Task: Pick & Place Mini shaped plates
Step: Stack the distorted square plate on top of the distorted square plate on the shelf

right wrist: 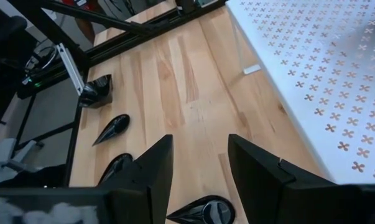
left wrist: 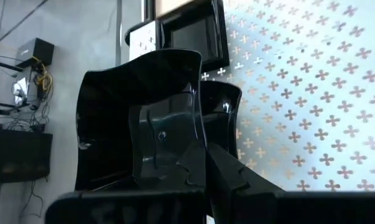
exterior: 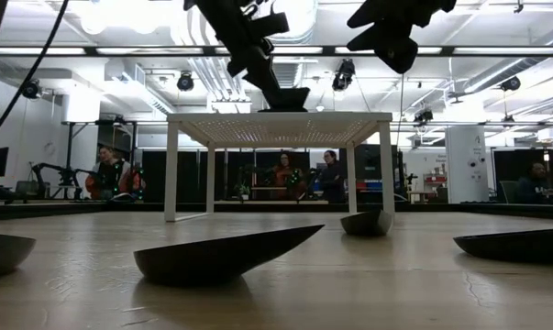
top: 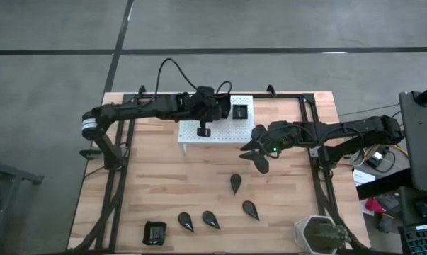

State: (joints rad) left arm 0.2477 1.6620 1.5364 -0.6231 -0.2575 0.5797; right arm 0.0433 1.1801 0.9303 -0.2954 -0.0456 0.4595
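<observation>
**Left gripper pinching a square dish over the white stand**

A glossy black raised-rim square plate [left wrist: 137,118] is sitting tilted between the fingers of the left gripper [top: 204,129], which is pinching it over the white perforated stand [top: 231,131]. In the low view that gripper [exterior: 285,96] is hanging just above the stand's top [exterior: 281,117]; whether the plate is touching the surface cannot be told. A second square plate [top: 240,111] is resting on the stand near its far edge, and it is showing beyond the held one in the left wrist view [left wrist: 193,34].

The right gripper [top: 259,152] is hovering above the bare wooden table [top: 163,184], just off the stand's right front corner, with its fingers [right wrist: 147,180] spread apart and holding nothing. A teardrop plate [right wrist: 206,211] is lying on the wood below them.

Three more teardrop plates are lying on the table nearer the front: one [top: 236,183] just right of the middle, and two [top: 210,219] [top: 185,222] side by side farther left. Another square plate [top: 154,232] is sitting near the front left. A grey-green hexagonal pot [top: 319,234] is standing at the front right corner.
</observation>
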